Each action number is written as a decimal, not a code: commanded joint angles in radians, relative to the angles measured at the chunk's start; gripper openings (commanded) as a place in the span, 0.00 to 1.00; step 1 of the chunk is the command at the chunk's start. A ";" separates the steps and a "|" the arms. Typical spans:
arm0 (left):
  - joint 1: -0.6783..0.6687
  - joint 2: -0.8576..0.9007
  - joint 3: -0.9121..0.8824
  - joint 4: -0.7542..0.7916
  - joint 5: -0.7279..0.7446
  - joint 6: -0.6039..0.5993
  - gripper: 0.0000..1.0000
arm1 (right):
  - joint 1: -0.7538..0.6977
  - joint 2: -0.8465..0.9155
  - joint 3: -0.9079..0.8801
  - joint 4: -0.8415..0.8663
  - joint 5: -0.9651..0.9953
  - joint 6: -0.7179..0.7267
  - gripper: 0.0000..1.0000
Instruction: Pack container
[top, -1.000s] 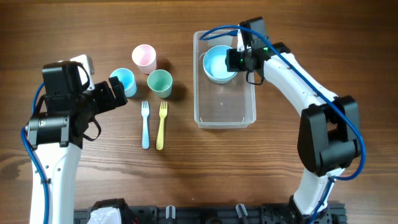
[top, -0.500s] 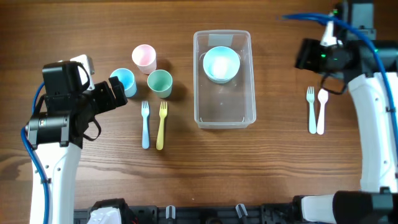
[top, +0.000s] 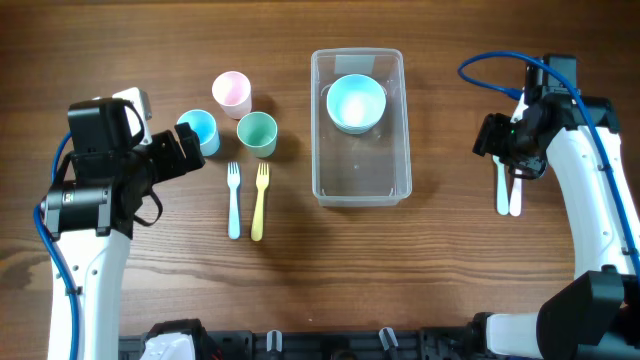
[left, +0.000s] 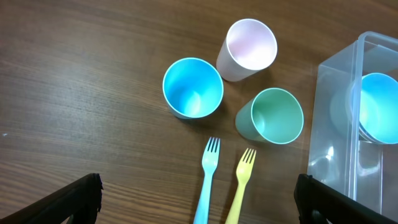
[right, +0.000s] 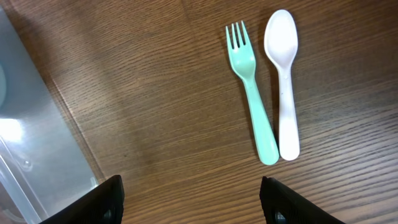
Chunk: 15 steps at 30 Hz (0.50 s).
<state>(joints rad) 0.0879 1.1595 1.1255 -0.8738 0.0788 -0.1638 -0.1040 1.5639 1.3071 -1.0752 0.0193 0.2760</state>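
The wooden desk (top: 440, 260) carries everything. The container (top: 360, 185), a clear plastic bin, lies on it between the two arms: ahead and to the right of the left jaws, and to the left side of the right jaws, a little apart from them. I judge it light, thin-walled and a bit flexible, with smooth, slippery sides. The best place to hold it would be the raised rim of a long side, pinched from above.

Inside it, at the end far from the arm bases, sits a pale blue bowl (top: 356, 101), possibly nested on a second one; I cannot tell surely. The rest of its floor is bare.

Ahead of the left jaws stand three empty cups close together: pink cup (left: 247, 48), blue cup (left: 192, 88) and green cup (left: 272, 116). Nearer to these jaws lie a blue fork (left: 208, 180) and a yellow fork (left: 240, 185), side by side. Ahead of the right jaws lie a green fork (right: 252, 93) and a white spoon (right: 283, 81), almost touching.

The left jaws stand wide apart, the right jaws only partly open, and both hold nothing.
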 joint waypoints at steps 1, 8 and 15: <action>0.007 -0.001 0.015 0.044 -0.002 -0.009 1.00 | -0.002 0.003 -0.007 0.005 -0.016 0.013 0.72; 0.006 -0.001 0.015 -0.016 0.006 -0.009 1.00 | -0.002 0.032 -0.007 0.081 0.079 0.015 0.76; 0.006 -0.001 0.015 -0.010 0.160 -0.009 1.00 | -0.002 0.087 -0.007 0.077 0.012 0.022 0.80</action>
<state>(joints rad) 0.0879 1.1595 1.1259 -0.8936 0.1596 -0.1642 -0.1040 1.6386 1.3037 -1.0008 0.0677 0.2874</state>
